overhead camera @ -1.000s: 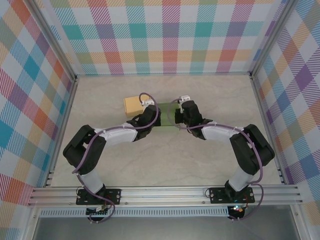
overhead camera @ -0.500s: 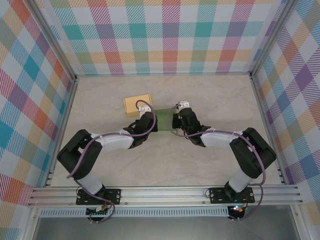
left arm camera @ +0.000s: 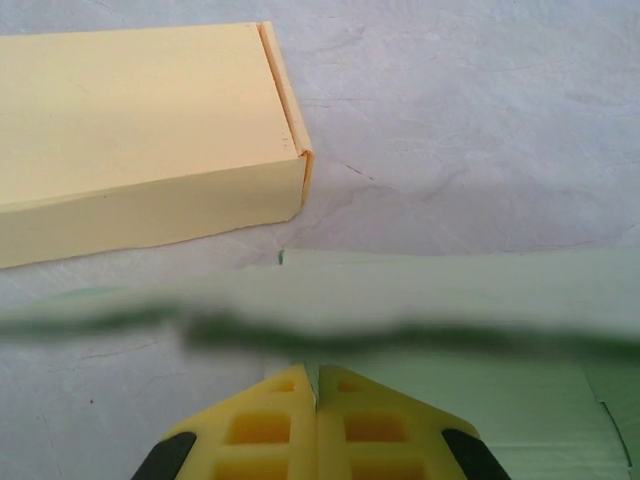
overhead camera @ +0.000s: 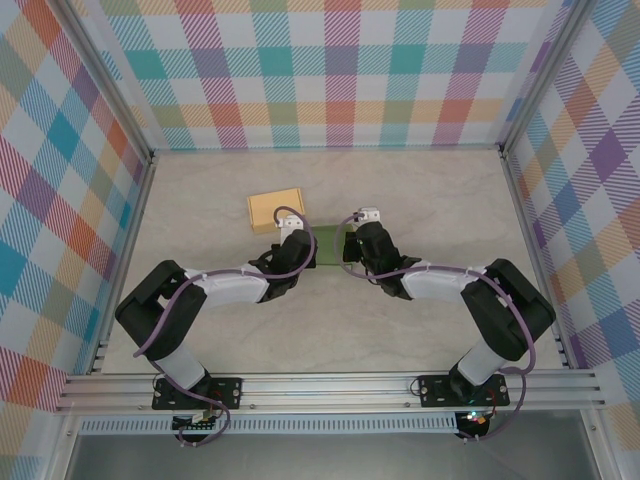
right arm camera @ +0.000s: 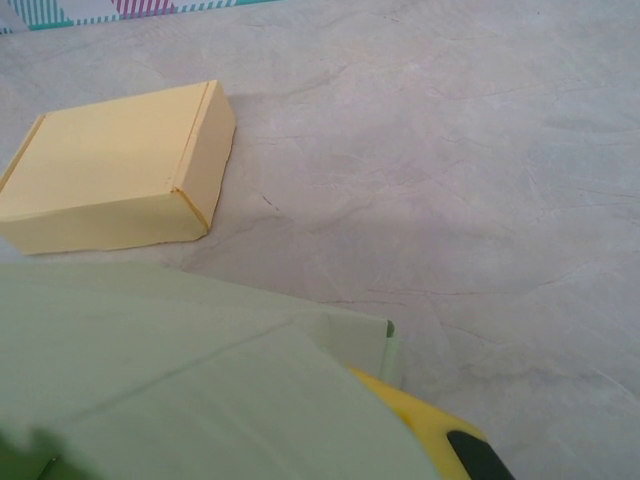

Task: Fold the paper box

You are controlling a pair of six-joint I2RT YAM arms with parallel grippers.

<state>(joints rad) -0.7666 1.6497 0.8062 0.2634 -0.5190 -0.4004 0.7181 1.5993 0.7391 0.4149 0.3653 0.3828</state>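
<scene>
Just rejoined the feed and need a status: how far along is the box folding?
Done: one yellow box sits fully folded. In hand: the green sheet, with the left gripper pinching one edge and the right gripper shut at the other. Remaining: it shows creases but only a partial box shape so far.

Seen from above, the green paper (overhead camera: 330, 245) is partly covered; the left wrist view blurs its edge and crops the yellow box (left arm camera: 130, 130).

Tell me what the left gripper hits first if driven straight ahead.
Most likely the pale green paper sheet right at the tips of the left gripper. The yellow cardboard box sits left of that line; depth is unclear.
</scene>
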